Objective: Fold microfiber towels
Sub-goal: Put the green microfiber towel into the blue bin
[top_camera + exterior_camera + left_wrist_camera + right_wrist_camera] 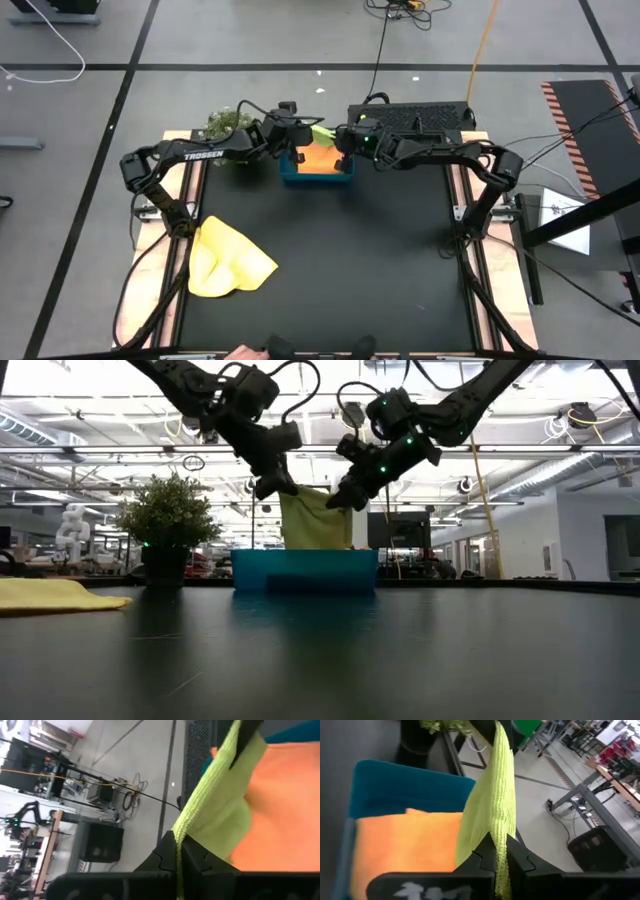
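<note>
A lime green microfiber towel [314,518] hangs over the blue tray [305,571] at the table's far middle, strung between my two grippers. My left gripper [277,485] is shut on its upper left end and my right gripper [341,498] on its upper right end. An orange towel [318,158] lies flat in the tray beneath it. The tray's near wall hides the green towel's lower edge in the low view. A yellow towel [230,262] lies crumpled on the table near the left edge. My left gripper pinches the green towel's upper edge [179,836] between its two fingers, slanting down from the table's left. The towel hangs below, and its edge runs straight across to the other gripper [245,737]. My right gripper pinches the same upper edge at its other end [497,837] between its two fingers, slanting down from the table's right. The cloth hangs below the fingers over the tray [395,785].
A small green plant [168,520] in a dark pot stands just left of the tray. A dark box [412,115] sits behind the table at the far right. The black tabletop [360,260] stretches toward the near edge.
</note>
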`<act>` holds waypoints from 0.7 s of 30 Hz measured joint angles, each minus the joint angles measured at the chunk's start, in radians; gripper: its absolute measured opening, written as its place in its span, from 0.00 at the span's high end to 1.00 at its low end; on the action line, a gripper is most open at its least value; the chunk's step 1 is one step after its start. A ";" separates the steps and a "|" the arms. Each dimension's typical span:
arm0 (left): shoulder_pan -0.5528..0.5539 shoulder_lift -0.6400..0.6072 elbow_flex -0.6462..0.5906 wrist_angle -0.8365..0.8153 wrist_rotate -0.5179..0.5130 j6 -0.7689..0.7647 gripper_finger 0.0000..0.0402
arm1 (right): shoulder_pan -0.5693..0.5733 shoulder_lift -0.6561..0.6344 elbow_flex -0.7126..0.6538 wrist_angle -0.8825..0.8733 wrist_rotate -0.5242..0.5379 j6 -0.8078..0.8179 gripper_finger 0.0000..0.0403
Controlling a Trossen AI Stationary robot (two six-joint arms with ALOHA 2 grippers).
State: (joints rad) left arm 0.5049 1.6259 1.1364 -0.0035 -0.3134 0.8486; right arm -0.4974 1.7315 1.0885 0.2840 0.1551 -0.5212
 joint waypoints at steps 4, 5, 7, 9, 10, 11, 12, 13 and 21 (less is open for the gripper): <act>-0.027 -0.014 0.000 -0.086 -0.002 -0.009 0.99 | 0.038 -0.024 -0.001 -0.035 0.000 -0.002 1.00; -0.032 -0.014 0.000 -0.094 -0.009 -0.004 0.99 | 0.046 -0.029 -0.002 -0.035 0.000 -0.014 1.00; -0.036 -0.014 0.000 -0.091 -0.044 0.013 0.99 | 0.055 -0.042 -0.002 -0.021 0.009 -0.024 1.00; -0.033 -0.014 0.001 -0.060 -0.066 0.027 0.99 | 0.056 -0.056 -0.002 -0.002 0.039 -0.021 1.00; -0.029 -0.014 0.002 -0.044 -0.070 0.032 0.99 | 0.053 -0.060 -0.002 0.006 0.056 -0.019 1.00; -0.023 -0.014 0.002 -0.026 -0.073 0.034 0.99 | 0.051 -0.061 -0.001 0.015 0.071 -0.022 1.00; -0.017 -0.014 0.002 -0.006 -0.072 0.040 0.98 | 0.048 -0.061 -0.001 0.021 0.087 -0.031 1.00; -0.009 -0.014 0.002 0.015 -0.069 0.046 0.98 | 0.043 -0.060 -0.001 0.027 0.100 -0.043 1.00; 0.066 -0.011 0.002 0.187 0.032 0.092 0.98 | -0.044 -0.054 0.003 0.098 0.072 -0.070 1.00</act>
State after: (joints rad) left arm 0.5709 1.6150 1.1381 0.1839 -0.2811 0.9409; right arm -0.5417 1.6772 1.0912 0.3824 0.2268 -0.5911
